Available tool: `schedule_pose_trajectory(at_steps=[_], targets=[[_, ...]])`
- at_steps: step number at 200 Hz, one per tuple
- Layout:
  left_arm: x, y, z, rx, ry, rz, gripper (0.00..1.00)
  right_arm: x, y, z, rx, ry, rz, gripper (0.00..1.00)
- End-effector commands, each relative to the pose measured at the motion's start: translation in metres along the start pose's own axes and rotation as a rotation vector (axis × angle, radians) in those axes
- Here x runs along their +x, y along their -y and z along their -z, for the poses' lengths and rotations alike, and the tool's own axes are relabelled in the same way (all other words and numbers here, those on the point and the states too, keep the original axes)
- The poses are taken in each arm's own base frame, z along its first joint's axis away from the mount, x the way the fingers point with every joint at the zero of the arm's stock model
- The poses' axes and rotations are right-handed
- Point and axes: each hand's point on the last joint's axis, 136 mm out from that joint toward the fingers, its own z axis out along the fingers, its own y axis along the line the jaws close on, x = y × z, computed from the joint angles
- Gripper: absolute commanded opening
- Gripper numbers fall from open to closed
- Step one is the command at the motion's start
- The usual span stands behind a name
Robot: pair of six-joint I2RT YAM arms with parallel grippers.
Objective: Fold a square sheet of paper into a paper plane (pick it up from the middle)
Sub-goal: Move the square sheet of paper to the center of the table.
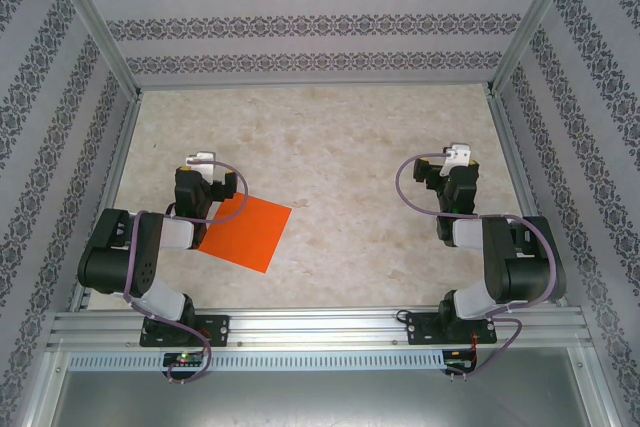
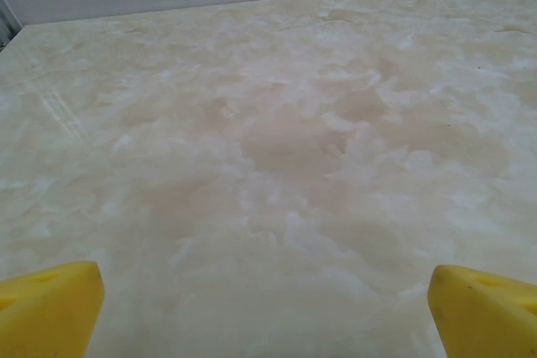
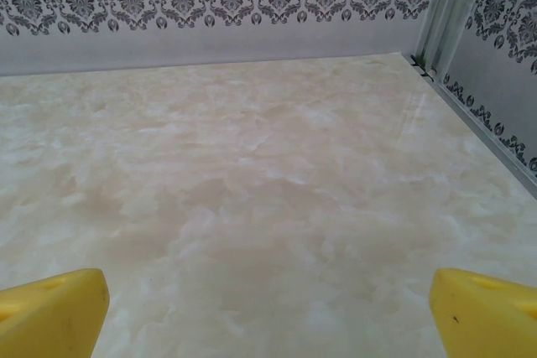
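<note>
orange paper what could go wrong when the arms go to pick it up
The square sheet of paper lies flat on the table, so the open left tool may scrape or crumple it rather than lift it. In the top view the left arm overlaps the sheet's corner and might drag it askew when it moves.
</note>
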Motion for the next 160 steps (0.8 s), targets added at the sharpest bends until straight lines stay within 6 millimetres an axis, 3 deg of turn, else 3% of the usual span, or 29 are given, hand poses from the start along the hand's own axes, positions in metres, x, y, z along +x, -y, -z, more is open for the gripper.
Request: schedule_pose_trajectory(at_steps=[1,49,78,92,122,160], targets=[[-0.03,-0.013,0.006,-0.049,0.06,0.022,1.0,-0.011,-0.004,-0.001,-0.032,0.023,-0.001,0.98],[-0.047,-0.026,0.041,-0.094,0.11,0.11,1.0,-0.025,-0.006,0.002,-0.014,0.025,0.02,0.98],[-0.062,-0.023,0.053,-0.062,0.13,0.18,1.0,-0.025,0.007,0.011,0.095,-0.128,-0.043,0.98],[-0.071,-0.017,0.058,-0.025,0.141,0.211,1.0,-0.035,0.01,0.019,0.132,-0.219,-0.102,0.98],[-0.084,-0.014,0.065,0.001,0.114,0.274,1.0,-0.032,-0.009,0.04,0.065,-0.36,-0.387,0.98],[-0.096,-0.011,0.079,0.024,0.104,0.281,1.0,-0.029,-0.066,0.053,-0.233,-0.466,-0.599,0.98]])
